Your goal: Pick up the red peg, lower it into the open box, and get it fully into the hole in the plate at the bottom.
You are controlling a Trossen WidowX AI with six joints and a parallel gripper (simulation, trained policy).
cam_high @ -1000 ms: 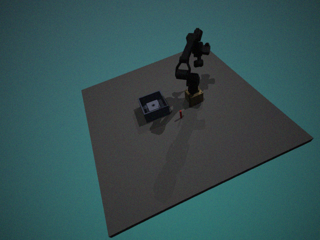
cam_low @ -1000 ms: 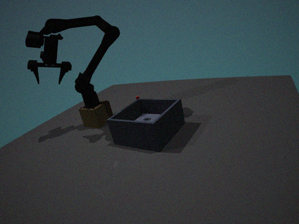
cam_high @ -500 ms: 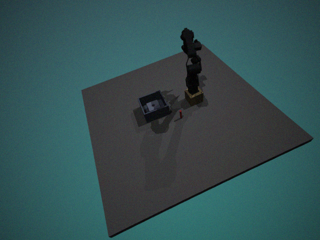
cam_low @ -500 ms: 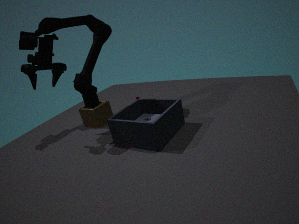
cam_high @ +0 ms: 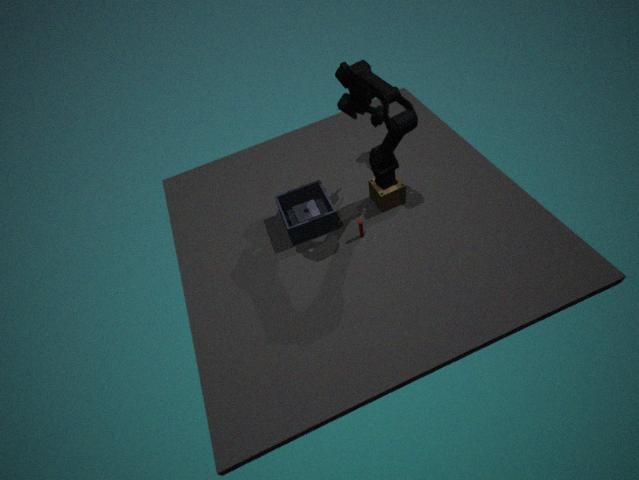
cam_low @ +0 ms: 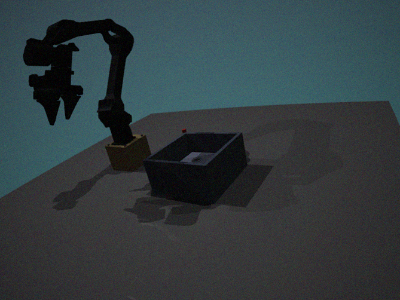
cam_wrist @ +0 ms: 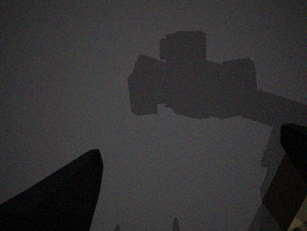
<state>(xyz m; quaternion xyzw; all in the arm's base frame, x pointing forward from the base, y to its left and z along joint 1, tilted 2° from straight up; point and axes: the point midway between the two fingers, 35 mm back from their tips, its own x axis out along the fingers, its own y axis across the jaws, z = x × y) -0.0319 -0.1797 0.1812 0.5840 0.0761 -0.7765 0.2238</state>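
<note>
The gripper (cam_high: 366, 121) (cam_low: 59, 121) (cam_wrist: 189, 145) was open, its fingers spread with nothing between them, and was positioned above the tabletop (cam_high: 439, 289) (cam_low: 213, 272) (cam_wrist: 76, 76) — well apart from the peg. The red peg (cam_high: 360, 229) (cam_low: 184, 131) stood upright on that surface, outside the open box (cam_high: 315, 230) (cam_low: 181, 181), between it and the arm's base block (cam_high: 389, 200) (cam_low: 129, 155) (cam_wrist: 284, 190); the plate (cam_high: 298, 214) (cam_low: 192, 155) lay inside the box — its hole unfilled.

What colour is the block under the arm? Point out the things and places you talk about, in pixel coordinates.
Yellowish brown (cam_high: 393, 200) (cam_low: 128, 156), showing best in the exterior view.
</note>
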